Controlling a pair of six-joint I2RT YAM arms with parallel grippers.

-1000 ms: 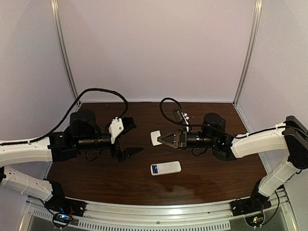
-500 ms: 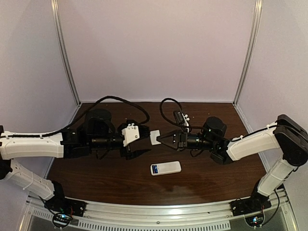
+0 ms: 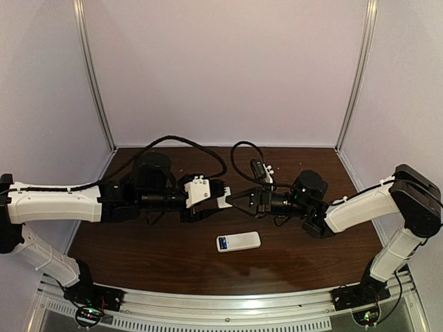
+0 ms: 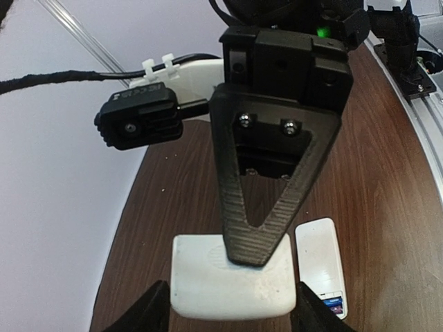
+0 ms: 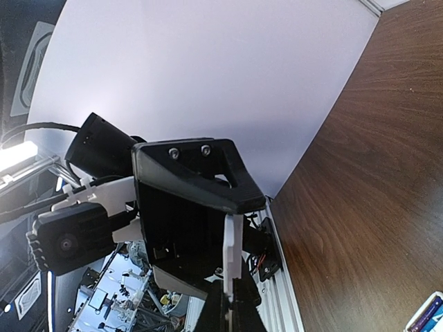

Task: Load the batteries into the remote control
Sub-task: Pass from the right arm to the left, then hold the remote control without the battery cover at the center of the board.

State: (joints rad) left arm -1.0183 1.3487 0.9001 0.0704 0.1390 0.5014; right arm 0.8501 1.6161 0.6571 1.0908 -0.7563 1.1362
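Observation:
The white remote control (image 3: pixel 239 241) lies flat on the table, back up, with the blue batteries (image 3: pixel 223 243) showing at its left end. It also shows in the left wrist view, remote control (image 4: pixel 320 257) and batteries (image 4: pixel 333 304). My right gripper (image 3: pixel 229 200) is shut on a small white square cover (image 3: pixel 223 201), held in the air above the table. My left gripper (image 3: pixel 217 197) meets it from the left. Its fingers (image 4: pixel 149 310) stand open on either side of the cover (image 4: pixel 208 287), close to its edges. The right wrist view shows the cover (image 5: pixel 231 252) edge-on.
The right wrist camera (image 4: pixel 142 123) hangs just beyond the cover. Both arms reach in over the middle of the dark wooden table (image 3: pixel 173 256). Cables (image 3: pixel 242 155) loop at the back. White walls close the back and sides; a metal rail (image 3: pixel 228 304) runs along the near edge.
My left arm has moved a short way right, up to the cover in my right gripper. Its jaws have narrowed around the cover. The remote has stayed where it was.

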